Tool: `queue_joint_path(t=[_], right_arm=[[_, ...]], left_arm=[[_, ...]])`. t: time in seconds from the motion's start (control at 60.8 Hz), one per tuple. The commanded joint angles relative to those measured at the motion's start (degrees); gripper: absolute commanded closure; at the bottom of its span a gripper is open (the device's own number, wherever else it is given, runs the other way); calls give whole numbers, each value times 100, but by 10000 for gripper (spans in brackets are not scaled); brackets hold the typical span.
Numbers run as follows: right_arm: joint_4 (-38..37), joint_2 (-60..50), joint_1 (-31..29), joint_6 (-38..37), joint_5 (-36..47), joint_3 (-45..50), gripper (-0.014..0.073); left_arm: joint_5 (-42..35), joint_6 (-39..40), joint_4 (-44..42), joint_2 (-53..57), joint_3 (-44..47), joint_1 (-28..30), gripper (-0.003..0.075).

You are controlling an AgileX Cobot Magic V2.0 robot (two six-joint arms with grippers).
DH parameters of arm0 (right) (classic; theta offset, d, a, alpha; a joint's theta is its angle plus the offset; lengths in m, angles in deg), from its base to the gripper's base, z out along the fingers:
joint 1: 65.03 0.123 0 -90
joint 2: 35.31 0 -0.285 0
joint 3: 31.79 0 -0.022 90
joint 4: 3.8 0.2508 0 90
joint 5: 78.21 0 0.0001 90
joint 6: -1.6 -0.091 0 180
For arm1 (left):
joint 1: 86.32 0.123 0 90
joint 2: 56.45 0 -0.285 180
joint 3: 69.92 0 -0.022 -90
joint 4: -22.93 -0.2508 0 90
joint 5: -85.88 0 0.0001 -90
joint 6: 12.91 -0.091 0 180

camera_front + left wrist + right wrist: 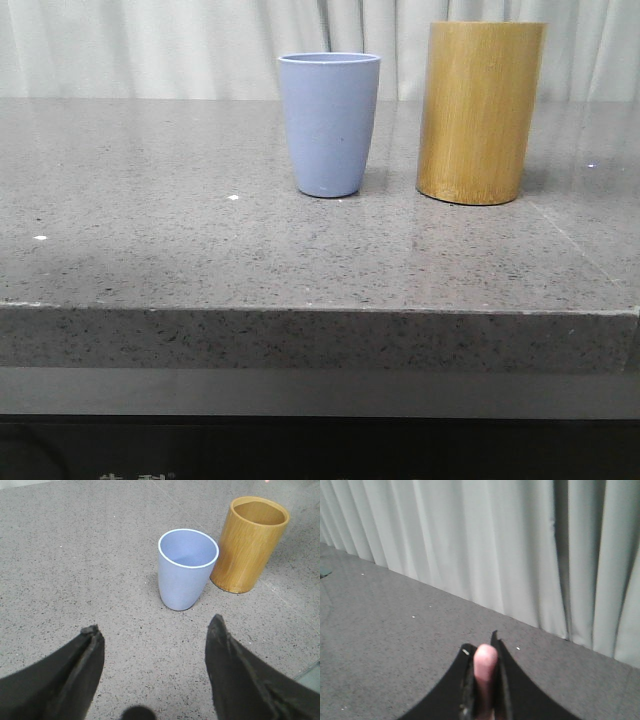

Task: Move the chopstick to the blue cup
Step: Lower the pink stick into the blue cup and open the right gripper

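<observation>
Grey speckled stone forms the tabletop (pixel 150 240), and the left end effector (pixel 155 630) hovers low over it with its dark fingers (pixel 75 665) spread wide and nothing between them. Ahead of it stands the blue cup (pixel 329 124), upright, its mouth open and seemingly empty in the left wrist view. Just beside the cup on its right, apart by a narrow gap, stands a taller bamboo holder (pixel 480 112), also upright and open-topped. Farther right, the right end effector (pixel 484 680) is clamped on the chopstick (pixel 485 667), whose pale pink tip juts out between the closed fingers toward a pleated white curtain (pixel 495 545).

Judging from this, the carrying step is in hand. Done well, the stick should come in from above, be turned near vertical, and be lined up over the middle of the cup's rim before it is let go, since the mouth is narrow and the bamboo holder's wider opening sits close by as a wrong target. The cup looks light and could tip if nudged. Open tabletop lies to the cup's left and front; the near edge drops off in the front view.
</observation>
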Motion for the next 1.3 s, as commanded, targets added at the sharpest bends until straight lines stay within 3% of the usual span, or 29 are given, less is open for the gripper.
queue_joint_path(t=[0.0, 0.329, 1.102, 1.184, 1.283], right_arm=[[201, -171, 340, 136, 482, -187, 662], [196, 288, 1186, 432, 673, -187, 662], [-87, 1625, 1193, 542, 149, -187, 659], [-87, 1652, 1193, 542, 119, -187, 613], [-87, 1652, 1193, 542, 113, -187, 462]], left_arm=[[-412, 58, 61, 86, -166, 5, 279], [-425, 58, 61, 86, -166, 5, 279], [-492, 58, 28, -450, -166, 5, 279], [-491, 58, 28, -450, -166, 5, 279], [-491, 58, 28, -450, -166, 5, 279]])
